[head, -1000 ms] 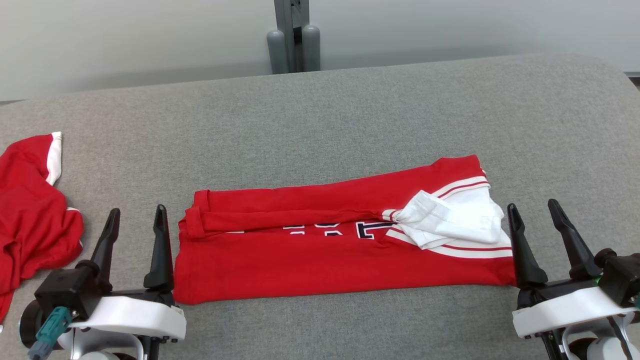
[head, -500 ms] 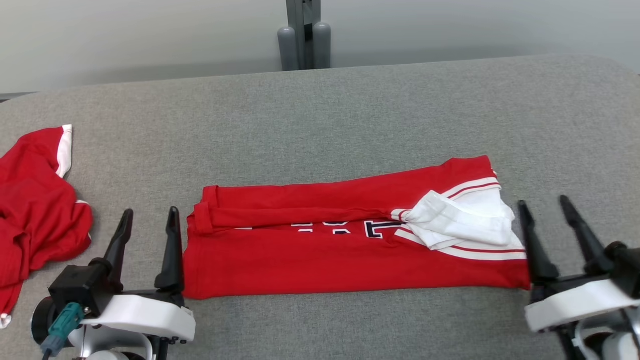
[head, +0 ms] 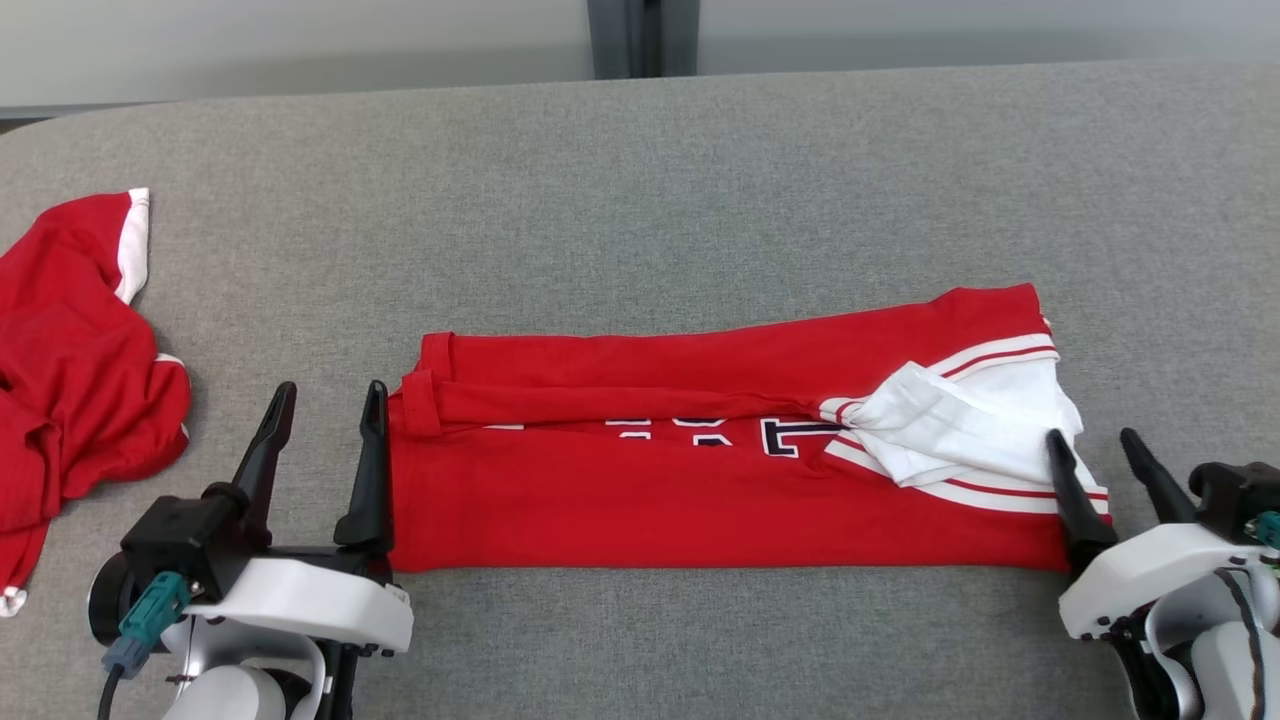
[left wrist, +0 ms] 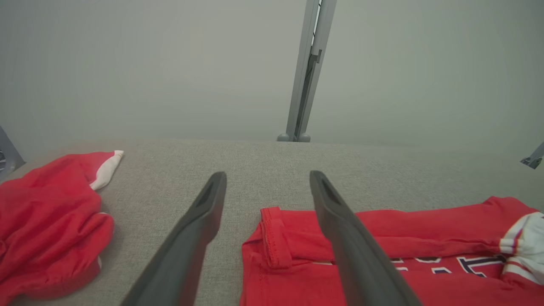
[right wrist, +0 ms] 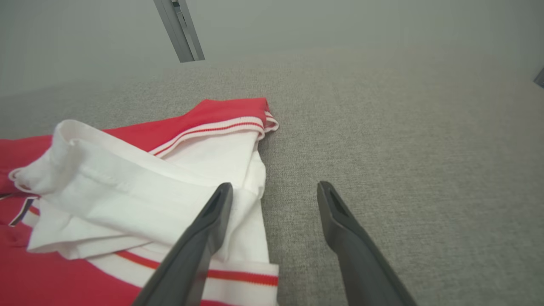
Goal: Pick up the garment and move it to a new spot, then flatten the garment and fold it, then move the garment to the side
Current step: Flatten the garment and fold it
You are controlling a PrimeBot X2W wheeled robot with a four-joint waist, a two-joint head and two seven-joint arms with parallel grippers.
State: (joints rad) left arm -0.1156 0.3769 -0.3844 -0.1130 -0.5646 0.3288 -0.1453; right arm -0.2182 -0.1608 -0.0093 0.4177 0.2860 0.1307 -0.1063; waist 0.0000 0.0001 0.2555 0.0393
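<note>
Lying folded on one grey felt table (head: 700, 180), one red-and-white lettered jersey (head: 700, 500) is flanked by two empty grippers, left gripper (head: 330, 390) and right gripper (head: 1089, 437), fingers apart. The left wrist view, unlike the right's, catches a second crumpled red shirt (left wrist: 46, 212).

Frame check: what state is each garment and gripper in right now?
folded garment, folded into a long strip, lying flat, white sleeve bunched on top
second garment, crumpled, unfolded, lying at the far left
left gripper, open, empty, at the strip's left end
right gripper, open, empty, at the strip's right end
</note>
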